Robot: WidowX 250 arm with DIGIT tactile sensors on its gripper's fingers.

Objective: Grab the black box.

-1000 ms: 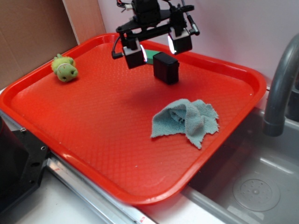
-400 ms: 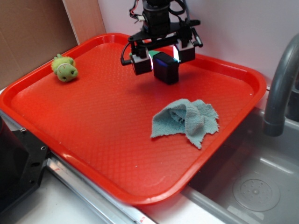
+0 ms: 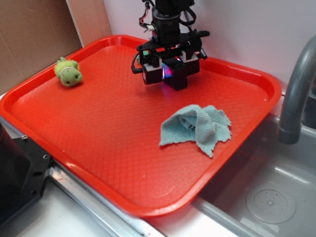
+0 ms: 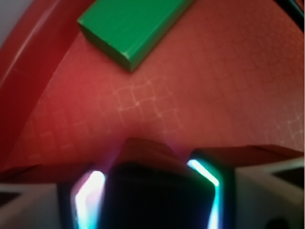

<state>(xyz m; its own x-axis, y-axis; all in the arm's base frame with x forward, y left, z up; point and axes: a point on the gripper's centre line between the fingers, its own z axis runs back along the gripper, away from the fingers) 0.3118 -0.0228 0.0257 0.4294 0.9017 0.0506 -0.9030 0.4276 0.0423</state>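
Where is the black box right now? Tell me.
In the exterior view the black box stands at the red tray's far side, between the pincer's fingers, beyond the blue cloth.

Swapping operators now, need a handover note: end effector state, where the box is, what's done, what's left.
End effector: down on the tray, fingers either side of the black box; whether it has closed on the box can't be told.
Black box: upright on the red tray, far side; green block lies just behind it.
Done: lined up around the box.
Left: confirm the grip, then lift.
Cloth and plush toy sit apart from the box.
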